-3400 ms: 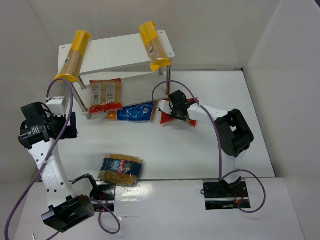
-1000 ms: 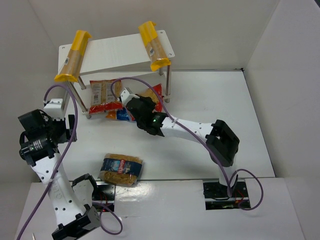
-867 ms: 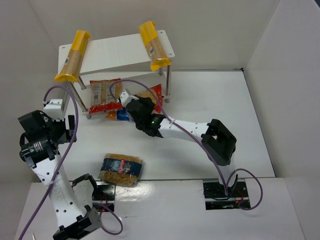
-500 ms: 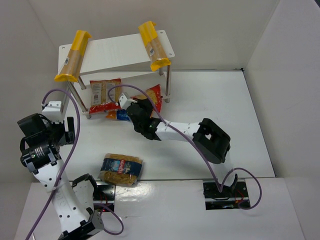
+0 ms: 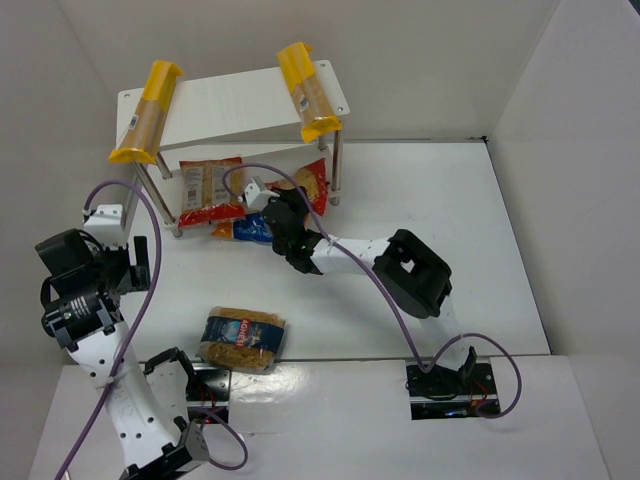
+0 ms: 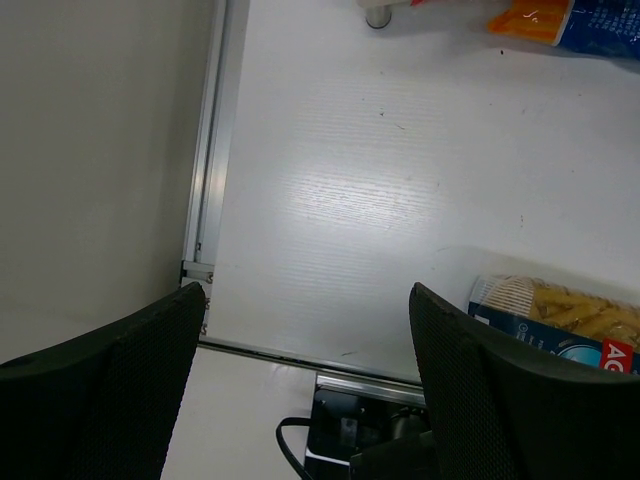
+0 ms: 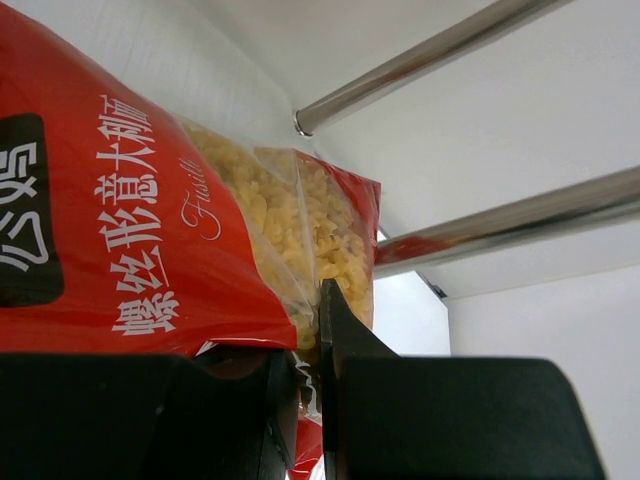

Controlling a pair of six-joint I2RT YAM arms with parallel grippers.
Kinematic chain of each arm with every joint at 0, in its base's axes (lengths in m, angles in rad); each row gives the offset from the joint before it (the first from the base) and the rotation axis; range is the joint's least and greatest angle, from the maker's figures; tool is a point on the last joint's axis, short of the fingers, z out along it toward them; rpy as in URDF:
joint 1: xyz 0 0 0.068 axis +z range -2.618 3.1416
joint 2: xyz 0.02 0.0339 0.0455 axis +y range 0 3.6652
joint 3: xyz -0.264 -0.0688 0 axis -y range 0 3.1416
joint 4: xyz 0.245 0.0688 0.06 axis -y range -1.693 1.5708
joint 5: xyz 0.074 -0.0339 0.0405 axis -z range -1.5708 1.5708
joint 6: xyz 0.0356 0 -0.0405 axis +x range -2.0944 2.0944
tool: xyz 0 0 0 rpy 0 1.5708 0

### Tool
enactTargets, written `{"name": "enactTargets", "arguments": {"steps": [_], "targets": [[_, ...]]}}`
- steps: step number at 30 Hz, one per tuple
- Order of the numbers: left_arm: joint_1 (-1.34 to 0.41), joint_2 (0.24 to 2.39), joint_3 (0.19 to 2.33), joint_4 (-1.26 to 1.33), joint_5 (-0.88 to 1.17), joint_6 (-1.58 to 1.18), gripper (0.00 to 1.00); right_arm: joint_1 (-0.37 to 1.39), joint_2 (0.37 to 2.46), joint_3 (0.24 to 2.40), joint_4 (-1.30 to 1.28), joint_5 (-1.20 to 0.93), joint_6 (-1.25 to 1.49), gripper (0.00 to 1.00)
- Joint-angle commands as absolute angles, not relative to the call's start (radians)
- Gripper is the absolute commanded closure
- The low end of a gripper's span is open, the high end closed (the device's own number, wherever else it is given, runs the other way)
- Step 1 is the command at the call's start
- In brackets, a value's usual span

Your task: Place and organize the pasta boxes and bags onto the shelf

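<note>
The right pincer is pinching the edge of a red-trimmed plastic bag of yellowish spiral pasta. It holds the bag in under the right end of the white two-tier shelf, just beside the front right leg. A second red-trimmed bag lies on the lower tier to the left. A blue-trimmed bag sits between them at the shelf's near edge. One long yellow-ended spaghetti box lies at the top board's left end, and its twin box at the right end. Another blue bag lies alone on the near white surface. The left pincer hangs at the near left, fingers spread wide.
</note>
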State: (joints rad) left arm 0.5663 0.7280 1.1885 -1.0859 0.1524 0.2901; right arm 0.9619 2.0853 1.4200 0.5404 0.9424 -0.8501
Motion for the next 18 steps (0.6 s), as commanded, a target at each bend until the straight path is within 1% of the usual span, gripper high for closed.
{"name": "enactTargets", "arguments": {"steps": [1, 8, 18], "targets": [[0.572, 0.715, 1.216, -1.081, 0.144, 0.316, 0.12, 0.934, 2.068, 1.453, 0.81, 0.898, -0.897, 1.0], [0.581, 0.704, 1.216, -1.091, 0.135, 0.316, 0.12, 0.879, 2.079, 1.425, 0.85, 0.763, -0.945, 1.0], [0.6, 0.676, 1.216, -1.1, 0.126, 0.316, 0.12, 0.87, 2.137, 1.413, 0.907, 0.595, -1.006, 1.0]]}}
